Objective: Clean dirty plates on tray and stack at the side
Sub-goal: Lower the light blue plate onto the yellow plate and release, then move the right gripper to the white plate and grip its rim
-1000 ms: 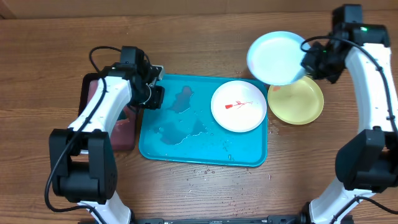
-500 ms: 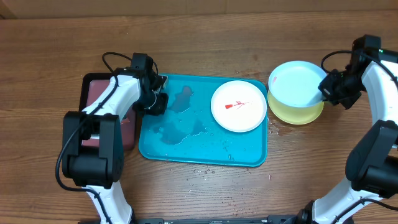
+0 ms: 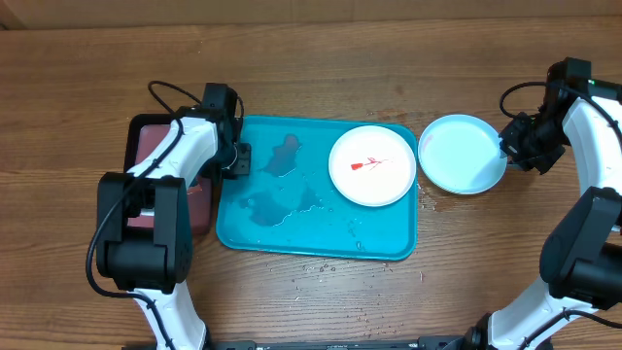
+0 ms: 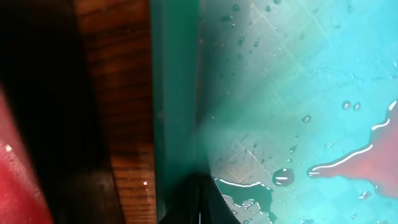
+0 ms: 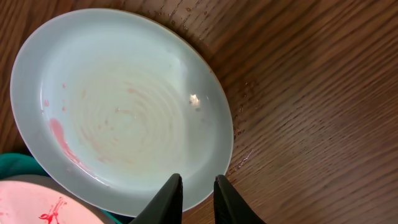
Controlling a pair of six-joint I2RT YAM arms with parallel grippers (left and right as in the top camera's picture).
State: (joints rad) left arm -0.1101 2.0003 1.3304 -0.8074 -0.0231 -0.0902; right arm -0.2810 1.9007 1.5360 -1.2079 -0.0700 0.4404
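Note:
The teal tray [image 3: 292,238] lies mid-table with pinkish water pooled on it. The white plate [image 3: 373,165], with a red smear, sits in the tray's right end. The light blue plate [image 3: 462,156] lies flat on the table right of the tray, with faint red streaks [image 5: 118,106]; the yellow plate is hidden under it. My right gripper [image 3: 507,154] straddles the blue plate's right rim, fingers [image 5: 198,186] opening to let go of it. My left gripper [image 3: 237,160] is at the tray's left rim [image 4: 174,93], fingers [image 4: 199,205] together on it.
A smaller black tray [image 3: 138,126] with a pinkish-red inside lies just left of the teal tray, under my left arm. Water drops dot the wood in front of the tray [image 3: 321,264] and beside the blue plate [image 5: 239,155].
My right gripper has brought the blue plate down from a tilted hold and laid it flat on the yellow plate, covering it. My left gripper has stayed at the tray's left rim.

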